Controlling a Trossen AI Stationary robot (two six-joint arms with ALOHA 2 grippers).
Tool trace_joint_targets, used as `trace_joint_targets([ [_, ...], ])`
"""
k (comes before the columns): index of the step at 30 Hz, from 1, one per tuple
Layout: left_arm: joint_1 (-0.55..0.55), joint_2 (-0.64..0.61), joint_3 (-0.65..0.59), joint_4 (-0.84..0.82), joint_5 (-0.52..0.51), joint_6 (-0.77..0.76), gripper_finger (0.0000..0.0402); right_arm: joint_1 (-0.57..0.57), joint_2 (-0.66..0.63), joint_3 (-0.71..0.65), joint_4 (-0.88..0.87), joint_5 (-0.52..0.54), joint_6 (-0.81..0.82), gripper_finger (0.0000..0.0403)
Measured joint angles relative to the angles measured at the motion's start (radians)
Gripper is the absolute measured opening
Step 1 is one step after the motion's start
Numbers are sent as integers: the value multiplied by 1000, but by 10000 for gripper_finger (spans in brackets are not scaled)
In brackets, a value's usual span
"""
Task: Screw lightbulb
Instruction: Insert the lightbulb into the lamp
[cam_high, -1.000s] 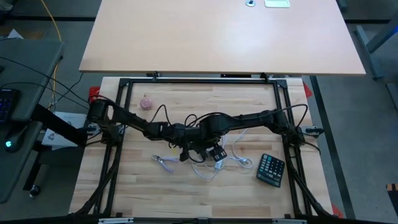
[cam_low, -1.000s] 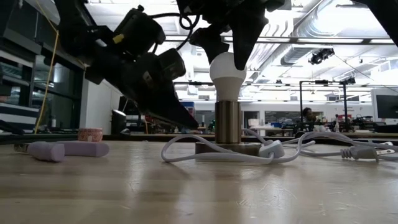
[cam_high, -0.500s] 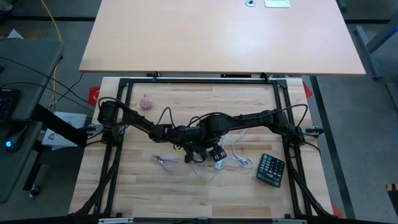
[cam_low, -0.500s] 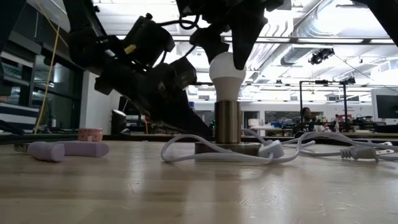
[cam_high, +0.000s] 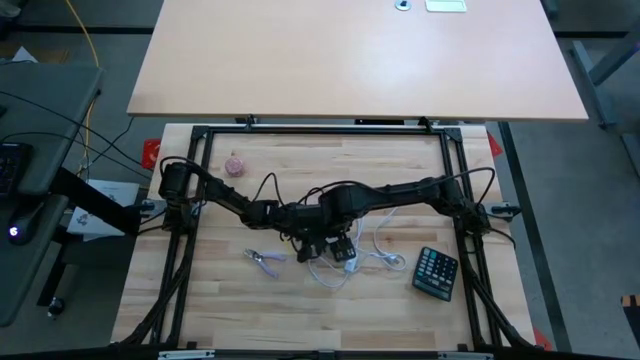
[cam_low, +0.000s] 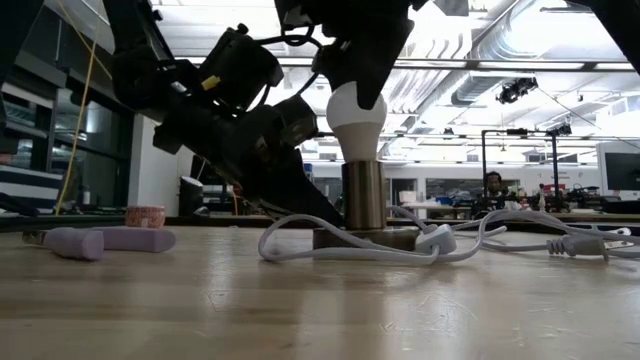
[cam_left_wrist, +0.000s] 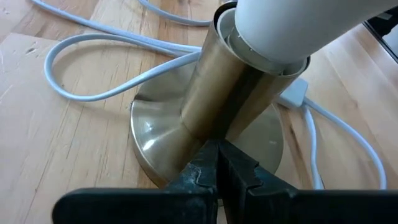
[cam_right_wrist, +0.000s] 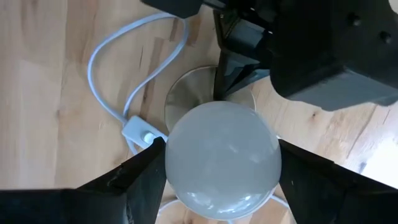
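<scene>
The white lightbulb (cam_low: 354, 112) stands with its neck in the mouth of the brass socket (cam_low: 364, 195), leaning a little. It fills the right wrist view (cam_right_wrist: 221, 158). My right gripper (cam_low: 358, 50) comes down over the bulb and is shut on its globe. My left gripper (cam_low: 305, 195) slants down from the table's left, its fingers shut, onto the socket's round base (cam_left_wrist: 158, 134). In the high view both grippers meet at mid-table (cam_high: 325, 228), and the arms hide the bulb there. My left gripper presses its shut fingertips (cam_left_wrist: 217, 155) down on the socket's base disc (cam_left_wrist: 177, 155), right at the foot of the brass stem. It comes slanting down from the table's left. The base lies flat on the table. My right gripper pinches the bulb's globe (cam_right_wrist: 186, 155) between its two fingers (cam_right_wrist: 146, 180), one on each side at its widest part. The fingers point down from above. The bulb's neck (cam_left_wrist: 261, 53) sits in the socket's mouth, slightly tilted.
The white cord (cam_low: 300, 240) with its switch (cam_right_wrist: 142, 132) loops on the table around the base. Purple-handled pliers (cam_high: 265, 260) lie to the left, a calculator (cam_high: 437, 272) to the right, and a small pink thing (cam_high: 235, 165) at the far left.
My left gripper has gone right and down until its shut tips rest on the socket's base. My right gripper has shifted slightly left with the bulb, which now leans a little in the socket instead of standing straight.
</scene>
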Motion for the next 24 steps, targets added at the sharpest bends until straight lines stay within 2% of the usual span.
trace_joint_targets([
  [13, 1, 0, 0, 0, 6, -2, 0, 39, 0, 0, 2, 38, 223, 268],
  [24, 1, 1, 0, 8, 6, -29, 0, 45, 0, 0, -35, 61, 568, 268],
])
